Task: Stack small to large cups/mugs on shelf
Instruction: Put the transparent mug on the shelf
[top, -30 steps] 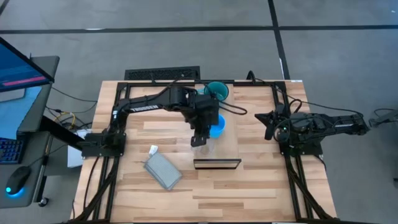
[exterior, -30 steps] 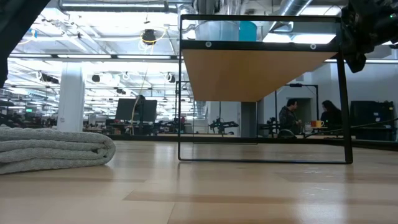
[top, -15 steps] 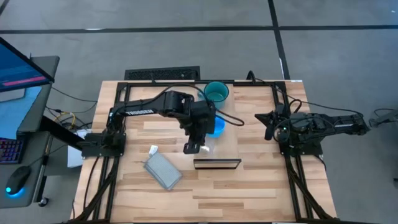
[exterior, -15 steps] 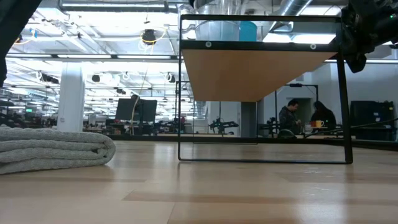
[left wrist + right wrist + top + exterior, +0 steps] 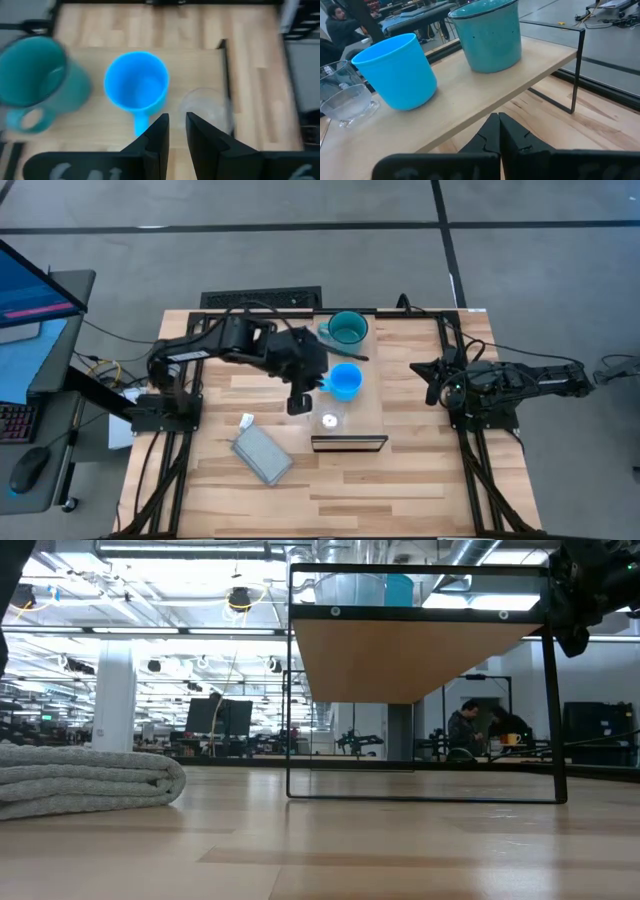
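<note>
Three cups stand upright in a row on the pale wood shelf [image 5: 372, 408]. The teal mug [image 5: 347, 328] is at its far end, the blue mug [image 5: 346, 381] in the middle, and the clear glass cup [image 5: 329, 420] near the dark front edge. My left gripper [image 5: 297, 402] hovers just left of the shelf, slightly open and empty. Its wrist view shows the blue mug [image 5: 136, 82], the glass [image 5: 206, 107] and the teal mug [image 5: 37, 75] ahead of it. My right gripper [image 5: 432, 372] is shut and empty, right of the shelf.
A folded grey towel [image 5: 262, 455] lies on the slatted table, near and to the left of the shelf; it also shows in the low view [image 5: 85, 778]. The shelf stands on a thin black frame [image 5: 290, 690]. People sit in the room far behind the table [image 5: 490, 730].
My left gripper has drawn back from above the glass cup toward the table's left edge, and its arm has folded back. The blue mug and the glass, covered by the arm before, now show. The cups have stayed in place.
</note>
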